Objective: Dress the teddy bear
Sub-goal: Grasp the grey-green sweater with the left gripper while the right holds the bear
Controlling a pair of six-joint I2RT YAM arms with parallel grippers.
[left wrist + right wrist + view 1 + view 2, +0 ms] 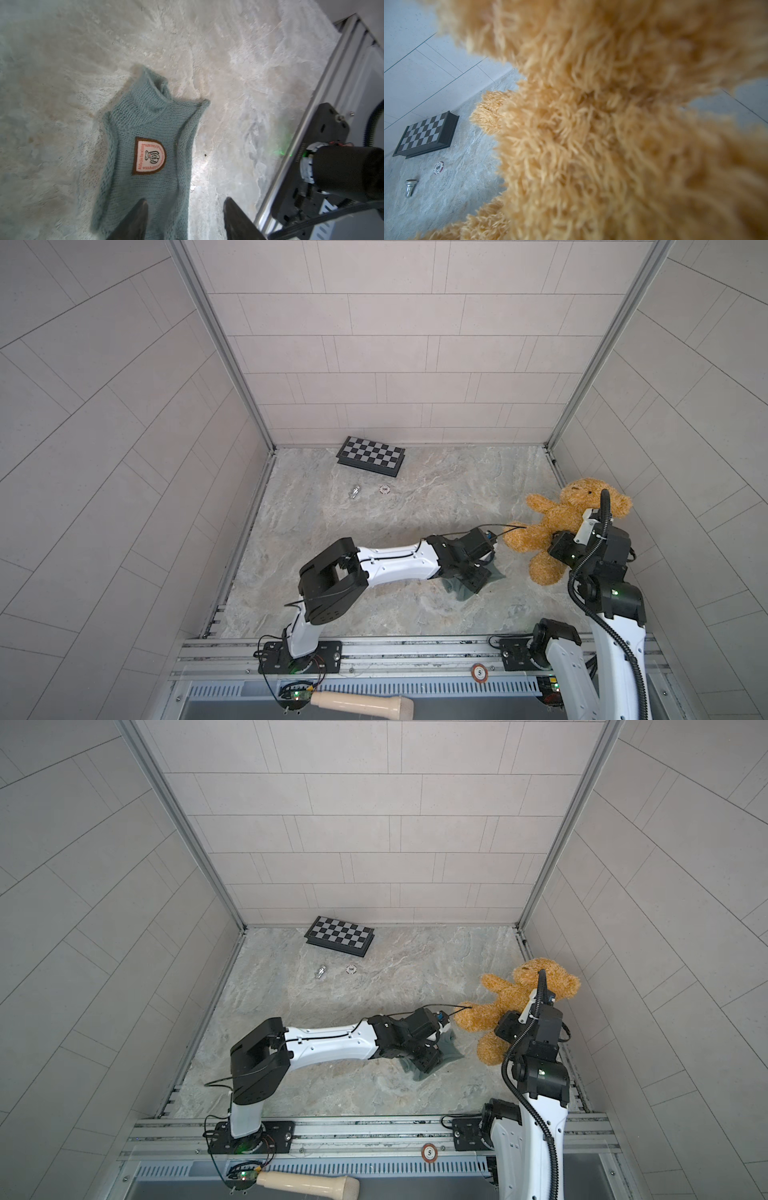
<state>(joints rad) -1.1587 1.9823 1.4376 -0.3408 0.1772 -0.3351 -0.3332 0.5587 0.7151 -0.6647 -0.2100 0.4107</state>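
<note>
The golden-brown teddy bear (552, 518) (505, 996) leans near the right wall, head toward the back. Its fur (591, 124) fills the right wrist view. My right gripper (559, 549) presses into the bear's belly with its fingers buried in the fur, gripping the plush. A teal knitted sweater (149, 124) with a brown-rimmed patch lies flat on the table, partly hidden under my left arm in both top views (461, 592). My left gripper (186, 204) is open low over the sweater's hem, one finger above the knit and one above bare table.
A folded chessboard (371, 456) lies by the back wall, with a poker chip (385, 489) and a silver chess piece (354, 492) in front of it. Another chip (478, 672) sits on the front rail, and a beige handle (361, 701) lies below it.
</note>
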